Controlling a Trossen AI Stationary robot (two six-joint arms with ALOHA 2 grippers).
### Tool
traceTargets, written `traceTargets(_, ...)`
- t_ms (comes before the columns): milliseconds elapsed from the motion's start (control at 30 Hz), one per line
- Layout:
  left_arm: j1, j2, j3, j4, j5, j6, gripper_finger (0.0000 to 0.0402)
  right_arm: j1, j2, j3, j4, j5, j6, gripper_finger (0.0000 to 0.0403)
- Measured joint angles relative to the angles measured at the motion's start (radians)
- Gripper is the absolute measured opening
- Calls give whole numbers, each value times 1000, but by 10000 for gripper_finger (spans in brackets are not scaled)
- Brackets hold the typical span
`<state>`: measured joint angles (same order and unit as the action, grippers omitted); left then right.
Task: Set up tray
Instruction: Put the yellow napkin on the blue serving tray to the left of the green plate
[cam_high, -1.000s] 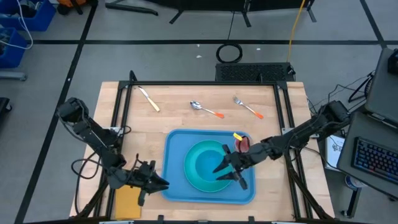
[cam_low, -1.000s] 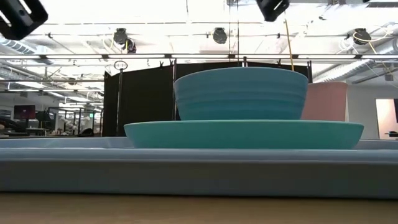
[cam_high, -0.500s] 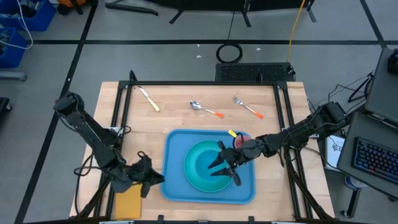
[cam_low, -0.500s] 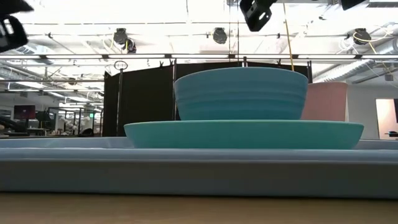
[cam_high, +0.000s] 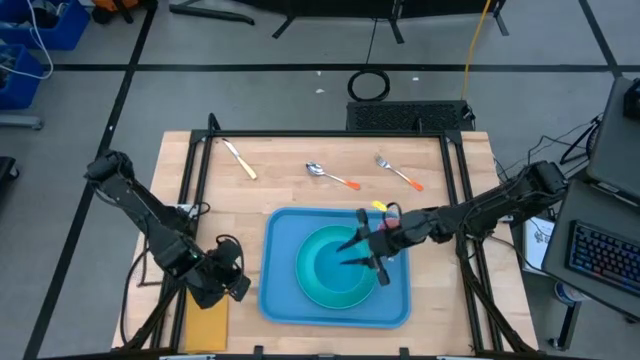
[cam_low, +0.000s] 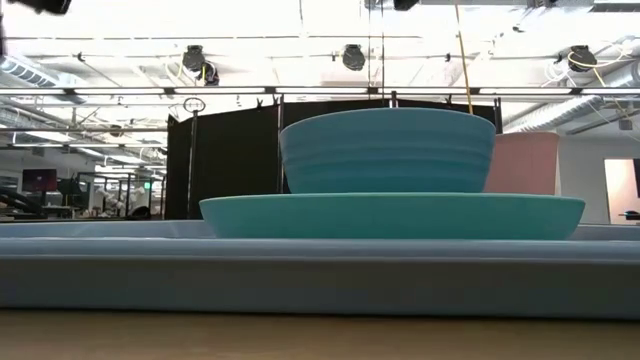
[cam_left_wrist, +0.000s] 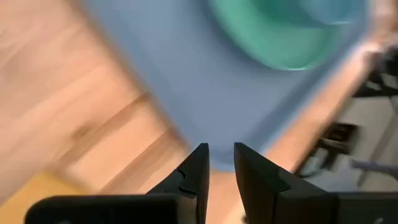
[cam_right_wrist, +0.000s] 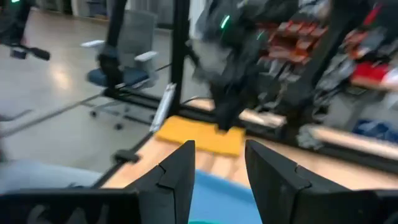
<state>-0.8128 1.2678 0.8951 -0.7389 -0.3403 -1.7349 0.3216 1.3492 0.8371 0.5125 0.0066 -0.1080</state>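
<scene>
The blue tray (cam_high: 283, 250) lies on the table's near middle. A round teal plate (cam_high: 312, 292) rests on it, and a teal bowl (cam_high: 330, 262) stands on the plate. The low view shows the tray rim (cam_low: 300, 275), the plate (cam_low: 390, 215) and the bowl (cam_low: 388, 150). My right gripper (cam_high: 366, 258) hovers open and empty over the bowl's right side. My left gripper (cam_high: 234, 284) is just left of the tray, above the table, empty, with a narrow gap between its fingers (cam_left_wrist: 222, 162).
A yellow-orange napkin (cam_high: 205, 322) lies at the near left corner. A knife (cam_high: 240, 160), a spoon (cam_high: 330, 175) and a fork (cam_high: 398, 172) lie along the far side. A pink cup (cam_low: 525, 163) stands behind the plate on the right.
My right gripper has risen and drawn toward the table's far side over the bowl, staying open. My left gripper has lowered, backed a little away from the tray's left edge and turned. Tray, plate and bowl have stayed in place.
</scene>
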Motion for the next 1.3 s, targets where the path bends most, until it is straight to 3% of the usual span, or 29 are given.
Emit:
traceTargets(200,8,98,-2,-51,178,-167,76,-22,-79,0,14,73,-83,130)
traceTargets(333,27,169,15,-61,268,-195,76,-36,-115,0,39,153,-147,130)
traceTargets(667,127,329,82,-240,467,-212,76,-83,-118,0,76,176,-277,130)
traceTargets(833,164,431,162,-344,535,-271,76,-100,-118,0,125,176,-297,130)
traceTargets(967,199,506,225,-346,490,-273,76,-107,-118,0,141,175,-331,130)
traceTargets(1100,224,597,275,-413,593,-265,76,-107,-118,0,142,175,-331,130)
traceTargets(1300,221,686,307,-440,643,-238,77,-106,-118,-1,131,173,-327,130)
